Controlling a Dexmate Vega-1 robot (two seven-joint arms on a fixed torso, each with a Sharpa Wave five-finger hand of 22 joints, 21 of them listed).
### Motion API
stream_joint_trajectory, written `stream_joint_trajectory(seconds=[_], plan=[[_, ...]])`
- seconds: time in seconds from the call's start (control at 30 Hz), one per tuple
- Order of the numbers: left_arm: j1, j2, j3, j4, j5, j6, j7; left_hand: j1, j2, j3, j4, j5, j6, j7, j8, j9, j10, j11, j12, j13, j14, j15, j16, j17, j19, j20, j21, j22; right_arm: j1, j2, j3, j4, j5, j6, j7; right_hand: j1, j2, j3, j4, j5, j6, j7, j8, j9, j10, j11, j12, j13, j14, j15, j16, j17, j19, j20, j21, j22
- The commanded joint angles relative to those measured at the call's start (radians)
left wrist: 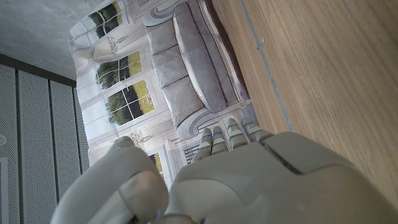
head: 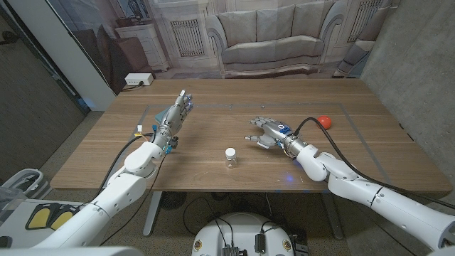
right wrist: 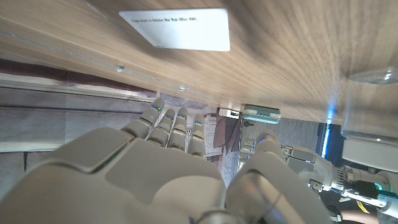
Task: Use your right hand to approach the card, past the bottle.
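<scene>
**A:** What takes up most of the head view?

**B:** A wide, brown wooden table (head: 213, 178) fills the middle of the frame. Above its far edge hangs a printed backdrop of a pale sofa in a panelled room (head: 270, 35).

**A:** And the arms?

**B:** The white left arm (head: 135, 171) comes in from the lower left corner. The white right arm (head: 355, 181) comes in from the lower right, with a black cable looping over its wrist.

**A:** How is the right hand?

**B:** The right hand (head: 266, 133) sits just right of the frame's centre, above the table. Its fingers are stretched forward and loosely spread, the thumb is off to one side, and it holds nothing. It does not touch the wood.

**A:** The left hand?

**B:** The left hand (head: 174, 114) is in the upper left part of the table. Its fingers are straight and point toward the far edge, and there is nothing in it.

**A:** Where is the card?

**B:** In the right wrist view, the white rectangular card with a line of small print (right wrist: 177, 28) lies flat on the wood beneath the right hand. I cannot make it out in the head view.

**A:** The bottle?

**B:** The small clear bottle with a white cap (head: 230, 157) stands upright at the centre of the head view, below and left of the right hand and apart from it.

**A:** Anything smaller?

**B:** A small orange-red ball (head: 324, 121) rests on the table to the right of the right hand.
</scene>
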Motion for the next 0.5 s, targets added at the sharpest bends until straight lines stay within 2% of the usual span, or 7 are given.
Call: stream_joint_trajectory(seconds=[0.03,0.5], plan=[[0.015,0.015,-0.009,-0.015,-0.007,0.008,-0.006,0.002,0.005,-0.004,0.001,-0.006,0.005,0.005,-0.005,0.006,0.004,0.003,-0.001,0.005,0.000,0.003,-0.001,0.004,-0.007,-0.002,0.002,0.006,0.001,0.003,-0.011,0.002,0.002,-0.014,0.004,-0.008,0.000,-0.002,0.000,0.006,0.006,-0.001,0.005,0.002,0.007,0.004,0.004,0.001,0.004,0.001,0.003,0.000,0.004,-0.015,-0.006,0.003],[0.020,0.037,-0.010,-0.035,-0.012,0.037,-0.013,0.005,0.010,-0.004,0.000,-0.009,0.007,0.004,-0.005,0.006,0.003,0.003,-0.001,0.005,0.000,0.007,-0.001,0.004,-0.008,-0.003,0.001,0.006,0.003,0.015,-0.021,0.020,0.015,-0.012,-0.007,-0.008,0.001,-0.002,0.000,0.006,0.009,-0.001,0.007,0.002,0.008,0.001,0.004,0.001,0.005,0.003,0.003,0.000,0.006,-0.015,-0.009,0.003]])
